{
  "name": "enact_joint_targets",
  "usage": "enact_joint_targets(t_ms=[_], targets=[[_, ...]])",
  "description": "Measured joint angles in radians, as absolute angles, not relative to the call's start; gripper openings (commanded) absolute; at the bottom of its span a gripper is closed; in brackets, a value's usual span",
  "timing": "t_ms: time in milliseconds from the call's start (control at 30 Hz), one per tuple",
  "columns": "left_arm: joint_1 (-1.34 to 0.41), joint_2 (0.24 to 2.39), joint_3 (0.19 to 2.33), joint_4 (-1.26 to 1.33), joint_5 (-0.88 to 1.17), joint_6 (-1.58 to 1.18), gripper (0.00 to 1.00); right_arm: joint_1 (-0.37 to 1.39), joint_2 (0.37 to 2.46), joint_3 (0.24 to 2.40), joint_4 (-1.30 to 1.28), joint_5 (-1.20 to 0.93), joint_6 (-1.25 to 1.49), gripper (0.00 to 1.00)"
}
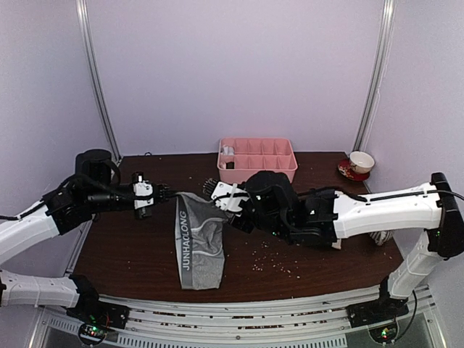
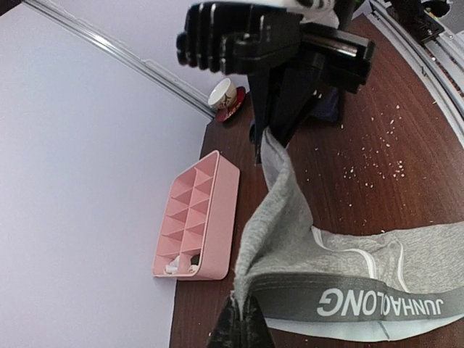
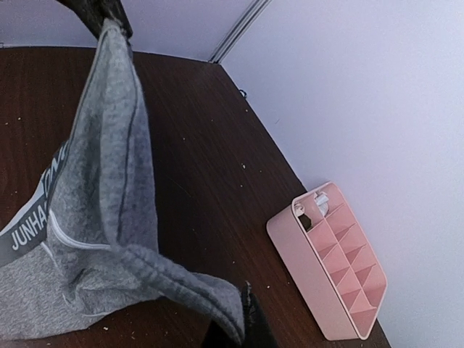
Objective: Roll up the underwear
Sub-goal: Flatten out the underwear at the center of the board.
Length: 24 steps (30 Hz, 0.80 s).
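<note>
I have my left gripper [image 1: 165,193] and right gripper [image 1: 209,189] both pinched shut on the grey underwear [image 1: 197,243], its top lifted off the table [image 1: 130,254], and none looks rolled yet.

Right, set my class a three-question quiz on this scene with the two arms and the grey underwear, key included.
1. True or false: the left tool and the right tool are both shut on the grey underwear.
2. The pink tray stands: A) at the table's far edge; B) under the underwear; C) in a tool.
3. Fill in: the cup sits at the table's far ____ corner.
Key: 1 true; 2 A; 3 right.
</note>
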<state>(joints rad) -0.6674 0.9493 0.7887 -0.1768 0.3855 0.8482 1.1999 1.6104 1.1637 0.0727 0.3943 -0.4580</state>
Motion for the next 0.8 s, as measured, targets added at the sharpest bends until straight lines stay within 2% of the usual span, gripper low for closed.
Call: enact_joint_targets(t_ms=[400, 800], targets=[[-0.679, 0.759, 0.849, -0.450, 0.508, 0.933, 0.00, 1.327, 1.555, 1.409, -0.485, 0.287, -0.416, 0.00], [-0.685, 0.643, 0.883, -0.612, 0.697, 0.966, 0.00, 1.512, 1.525, 1.565, -0.723, 0.233, -0.393, 0.00]])
